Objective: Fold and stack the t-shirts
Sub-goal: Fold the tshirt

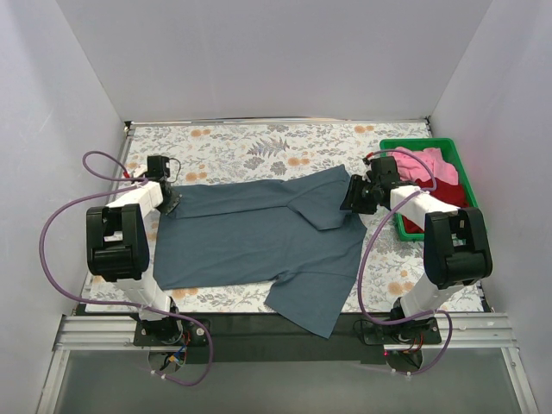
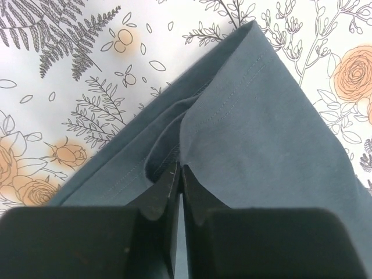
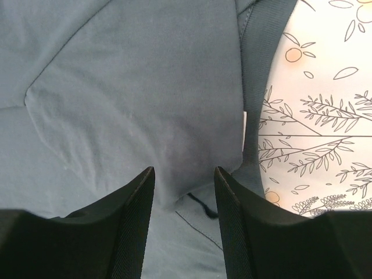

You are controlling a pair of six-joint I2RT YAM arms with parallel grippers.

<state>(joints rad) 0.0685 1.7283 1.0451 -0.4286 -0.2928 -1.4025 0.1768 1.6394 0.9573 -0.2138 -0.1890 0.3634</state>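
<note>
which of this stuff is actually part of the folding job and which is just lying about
Part of the job: blue-grey t-shirt, pink shirt, dark red shirt, green bin.
Just lying about: floral table cover.

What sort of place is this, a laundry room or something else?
Probably a robot test booth, not a home: white walls box in a floral table, a left arm and right arm are bolted at its near edge, and a blue-grey shirt lies spread between them.

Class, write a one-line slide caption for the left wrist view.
Left jaws pinched shut on a raised fold at the stitched edge of the slate blue-grey t-shirt, lying on the floral table cover.
</note>
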